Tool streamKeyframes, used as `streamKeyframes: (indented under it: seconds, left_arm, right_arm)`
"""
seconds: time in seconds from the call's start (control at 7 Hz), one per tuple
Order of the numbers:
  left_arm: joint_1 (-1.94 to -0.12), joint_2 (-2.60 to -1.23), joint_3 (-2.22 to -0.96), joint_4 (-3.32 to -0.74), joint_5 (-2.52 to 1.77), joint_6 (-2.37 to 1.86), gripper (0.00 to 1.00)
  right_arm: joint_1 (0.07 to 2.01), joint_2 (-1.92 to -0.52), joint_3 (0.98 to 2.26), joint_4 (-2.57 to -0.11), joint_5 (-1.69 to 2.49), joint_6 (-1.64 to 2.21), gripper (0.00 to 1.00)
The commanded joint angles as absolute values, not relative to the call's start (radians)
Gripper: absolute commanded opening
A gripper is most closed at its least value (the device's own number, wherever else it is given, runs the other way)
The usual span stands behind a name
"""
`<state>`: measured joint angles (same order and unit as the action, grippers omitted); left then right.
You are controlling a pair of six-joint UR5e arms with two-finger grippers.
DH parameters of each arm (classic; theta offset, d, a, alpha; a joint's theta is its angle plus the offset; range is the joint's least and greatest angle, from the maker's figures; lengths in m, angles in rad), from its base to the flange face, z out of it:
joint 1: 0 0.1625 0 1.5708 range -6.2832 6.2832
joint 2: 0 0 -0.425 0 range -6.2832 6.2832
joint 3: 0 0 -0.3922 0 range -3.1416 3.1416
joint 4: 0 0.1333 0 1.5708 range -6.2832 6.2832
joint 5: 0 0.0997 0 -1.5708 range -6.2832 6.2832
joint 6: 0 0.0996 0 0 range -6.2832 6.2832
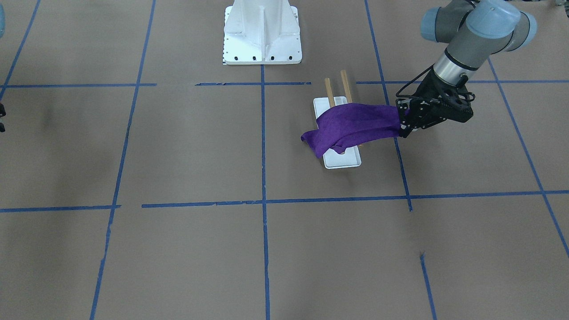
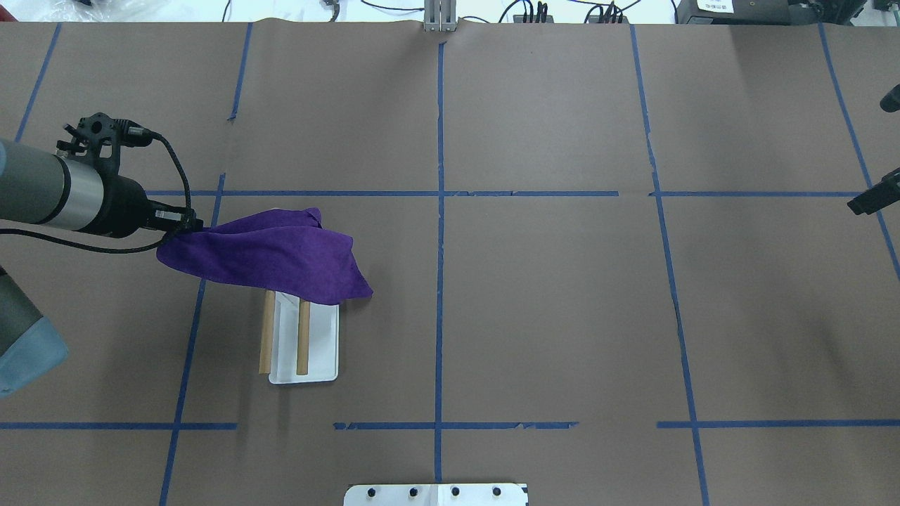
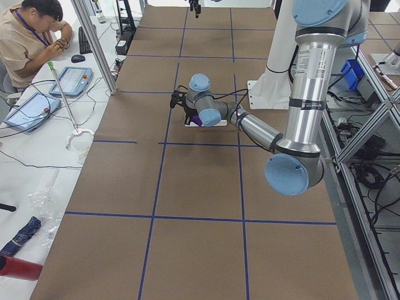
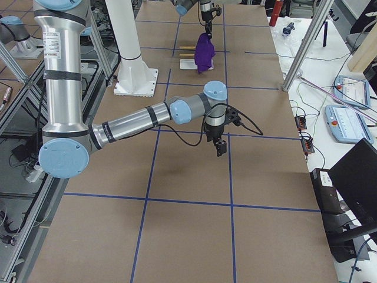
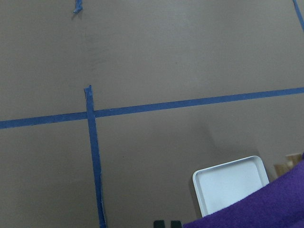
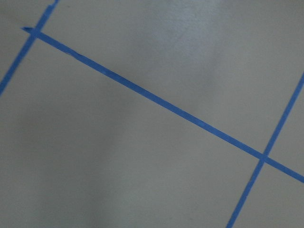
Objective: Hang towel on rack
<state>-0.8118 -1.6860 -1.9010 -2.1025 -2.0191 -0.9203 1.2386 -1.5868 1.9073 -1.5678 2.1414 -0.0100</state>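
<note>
Brown papery surface (image 2: pixel 562 316) with a blue tape grid. The soft purple towel (image 2: pixel 274 256) drapes over one end of the rack (image 2: pixel 323 351), across its round wooden dowels. Left gripper (image 1: pixel 403 122), just beside the rack, pinches the towel's edge; right gripper (image 4: pixel 220 147), can't tell.

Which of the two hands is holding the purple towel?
The left hand, clamped on the towel beside the rack; the right hand hangs far away from it.

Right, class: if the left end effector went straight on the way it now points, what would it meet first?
Probably the table top beside the rack, just beyond the towel that the left end effector grips. It points nearly straight down; whether it is level with the rack's dowels or above them is unclear.
</note>
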Motion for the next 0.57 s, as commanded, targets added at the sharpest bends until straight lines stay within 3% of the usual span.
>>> streamKeyframes:
  seconds: [0.0,0.43]
  left_arm:
    - [-0.831,-1.683,-1.894,-2.091,-2.020,-0.832,1.00]
    - [-1.134,-1.654,-1.890,-1.825,-2.089,-0.251,1.00]
  right_arm:
    - [1.329,-1.594,1.786,-1.568,2.128,-0.082,1.00]
    - [1.521,-1.635,1.662,-1.569,2.308,-0.147,1.00]
